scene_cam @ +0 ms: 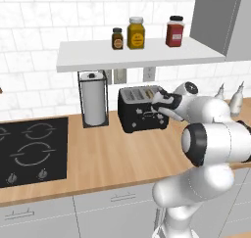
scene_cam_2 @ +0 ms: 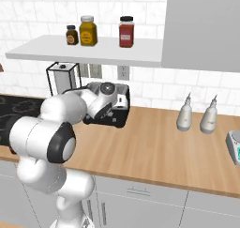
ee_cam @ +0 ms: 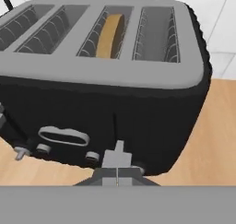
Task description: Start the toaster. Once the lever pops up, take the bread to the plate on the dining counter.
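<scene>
Black toaster [ee_cam: 106,80] just ahead of hand [ee_cam: 117,172], fingers closed at lever; bread [ee_cam: 110,36] seated in slot. Lever looks already down; next, probably rising away.

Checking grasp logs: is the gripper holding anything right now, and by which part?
Nothing held. The gripper is shut, at the toaster's front lever; the bread sits in a slot.

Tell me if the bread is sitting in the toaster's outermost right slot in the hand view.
No: the bread stands in the toaster's third slot from the left, and the rightmost slot is bare.
</scene>
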